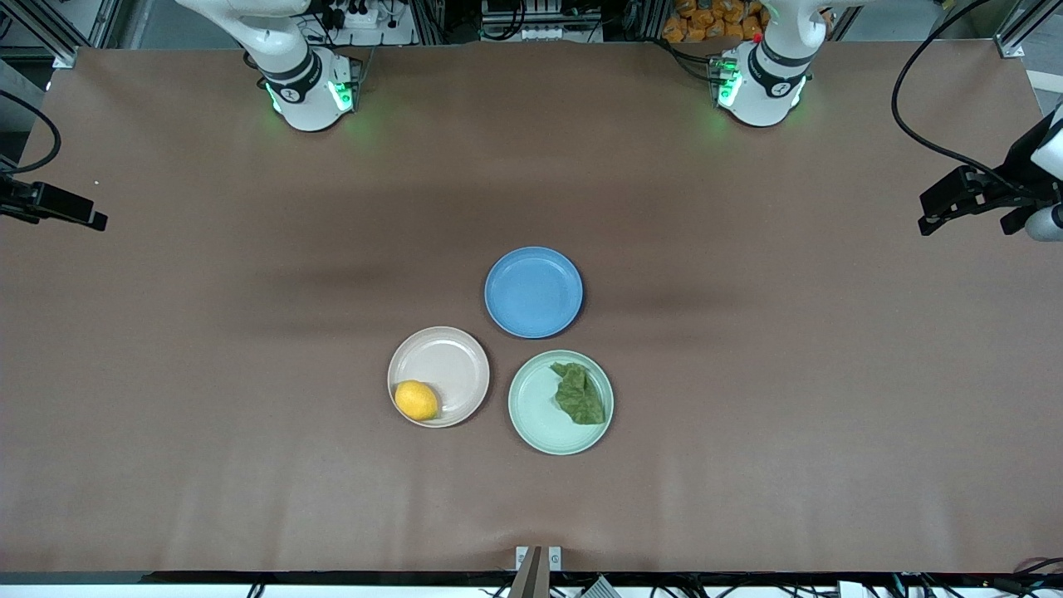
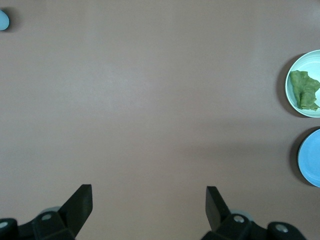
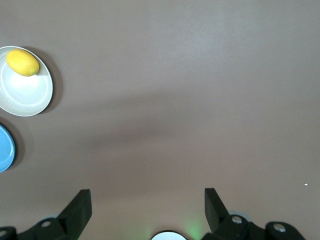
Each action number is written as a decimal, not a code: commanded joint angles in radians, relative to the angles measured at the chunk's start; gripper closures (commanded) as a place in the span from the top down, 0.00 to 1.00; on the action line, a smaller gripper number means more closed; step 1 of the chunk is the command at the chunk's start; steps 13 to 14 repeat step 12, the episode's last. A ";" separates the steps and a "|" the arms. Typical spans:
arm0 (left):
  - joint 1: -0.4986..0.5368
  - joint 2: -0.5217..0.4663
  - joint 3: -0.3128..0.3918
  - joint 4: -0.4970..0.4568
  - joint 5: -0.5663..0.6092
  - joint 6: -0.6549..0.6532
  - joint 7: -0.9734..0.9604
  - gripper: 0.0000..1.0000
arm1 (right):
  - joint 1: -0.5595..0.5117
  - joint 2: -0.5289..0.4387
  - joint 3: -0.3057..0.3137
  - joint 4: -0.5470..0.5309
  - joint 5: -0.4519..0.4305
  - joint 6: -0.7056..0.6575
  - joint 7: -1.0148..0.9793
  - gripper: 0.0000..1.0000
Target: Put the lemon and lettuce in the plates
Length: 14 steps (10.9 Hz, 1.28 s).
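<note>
Mint green plate (image 1: 540, 432) nearest camera, lettuce (image 1: 580, 393) in it. Beside it pink-beige plate (image 1: 453, 357) with lemon (image 1: 415, 400) on its rim side. Blue plate (image 1: 533, 291) farther back. Left gripper (image 2: 149, 204) and right gripper (image 3: 148, 202) both wide open, holding nothing, over bare table (image 1: 789, 374).

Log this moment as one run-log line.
lemon: in beige plate | lettuce: in green plate | blue plate: bare | left end effector: open, waiting | right end effector: open, waiting
</note>
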 commanded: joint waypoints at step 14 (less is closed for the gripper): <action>0.000 -0.004 0.008 -0.004 -0.020 0.008 0.007 1.00 | 0.021 0.015 0.000 0.043 -0.012 -0.032 0.011 1.00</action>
